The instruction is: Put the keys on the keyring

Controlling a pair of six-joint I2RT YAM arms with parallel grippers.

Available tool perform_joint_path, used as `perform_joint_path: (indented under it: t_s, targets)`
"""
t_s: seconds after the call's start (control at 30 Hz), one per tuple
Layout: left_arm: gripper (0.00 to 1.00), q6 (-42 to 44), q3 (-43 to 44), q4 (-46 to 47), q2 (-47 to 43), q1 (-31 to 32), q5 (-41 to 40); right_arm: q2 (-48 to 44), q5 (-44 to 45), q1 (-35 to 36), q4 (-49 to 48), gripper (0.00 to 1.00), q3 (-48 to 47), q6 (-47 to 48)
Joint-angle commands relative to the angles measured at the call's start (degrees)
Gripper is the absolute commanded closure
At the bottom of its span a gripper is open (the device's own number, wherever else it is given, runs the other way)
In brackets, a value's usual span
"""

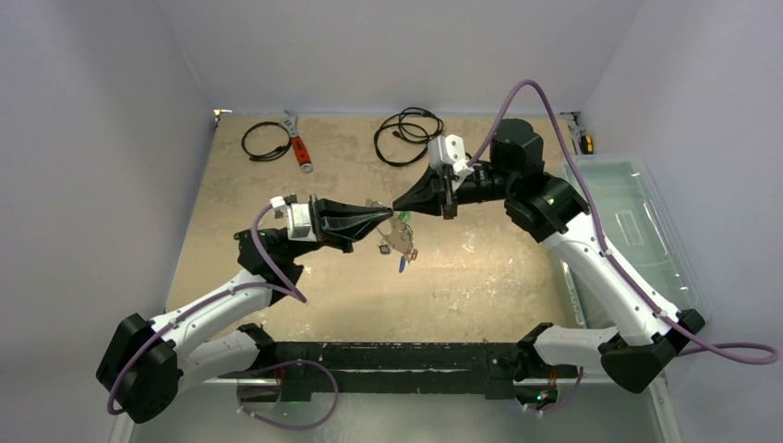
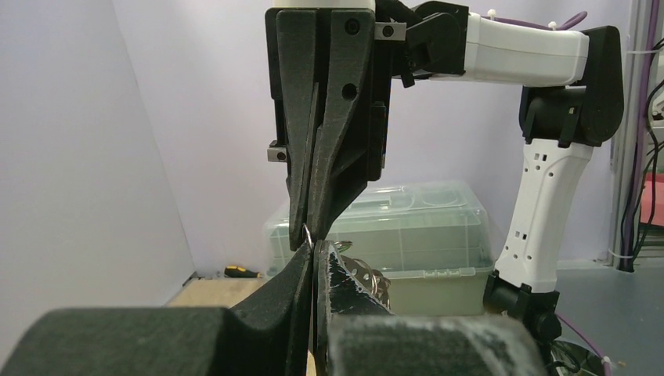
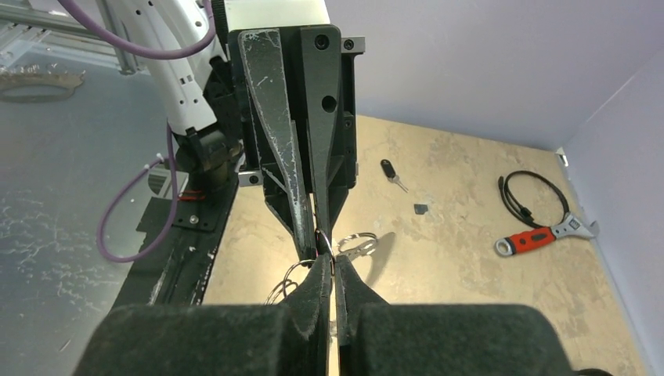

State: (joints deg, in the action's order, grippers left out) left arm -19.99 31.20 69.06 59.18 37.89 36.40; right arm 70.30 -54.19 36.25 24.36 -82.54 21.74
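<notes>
Far left of the keyring, at the back of the worktop (image 1: 489, 277), lies a coiled black cable (image 1: 265, 141). A red-handled wrench (image 1: 299, 145) lies just beside the cable, on the side towards the keyring.

The left claw (image 1: 391, 217) reaches in from the left, and its clenched tips end just above the keyring. The keyring (image 1: 398, 237) is above the middle of the worktop, directly under the two meeting claws. It hangs free, clear of the surface.

Keys (image 1: 403, 264) cluster at the keyring's near edge. One has a blue tag, one a red tag just to the right of it, and a dark grey one is on the left. In the right wrist view another key, a dark-tagged key (image 3: 389, 170), lies flat on the worktop, well apart from the keyring.

A thin silver wire loop (image 3: 322, 236) shows exactly where the two pairs of fingertips meet. Which claw grips it cannot be told.

A second black cable (image 1: 407, 135) lies behind the keyring, against the back edge.

The right claw (image 1: 400, 209) comes in from the right, also clenched, with its tips touching the left claw's tips above the keyring.

Far right of the keyring, a clear plastic bin (image 1: 646, 198) stands at the worktop's edge.
</notes>
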Motion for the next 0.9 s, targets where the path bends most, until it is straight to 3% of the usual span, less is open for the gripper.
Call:
perform_joint_path:
  t_s: [0.0,0.1,0.2,0.27,0.37,0.47,0.53,0.63,0.87]
  targets:
    - [1.0,0.34,0.43,2.55,-0.58,0.14,-0.19,0.14,-0.64,-0.05,-0.73,1.0,-1.96,0.89]
    - [0.98,7.33,2.6,-10.19,-3.35,0.16,-1.32,0.45,2.52,-0.11,2.01,1.0,-3.19,2.34]
    - [0.56,17.46,6.73,-30.87,-7.03,0.19,-3.24,1.01,6.17,-0.05,5.74,1.0,-5.25,4.19]
    - [0.46,23.25,9.36,-40.7,-8.95,0.25,-5.93,1.21,9.04,0.29,7.91,1.0,-6.4,5.1]
    - [0.49,30.12,15.27,-55.49,-9.23,0.2,-8.12,1.53,13.11,1.33,10.64,1.0,-7.8,6.58]
    - [0.51,37.08,24.26,-71.12,-5.58,0.22,-4.97,2.21,16.5,3.27,12.9,1.0,-9.01,7.54]
    - [0.6,41.12,30.26,-78.74,-2.49,0.25,-2.92,2.58,18.51,4.59,13.94,1.0,-9.45,7.89]
    - [0.7,43.77,34.59,-84.23,0.5,0.23,-1.87,2.6,21.57,6.76,14.75,1.0,-9.33,8.14]
    - [0.73,47.2,41.3,-92.38,5.13,0.53,1.97,1.97,23.44,8.81,14.59,1.0,-7.94,7.97]
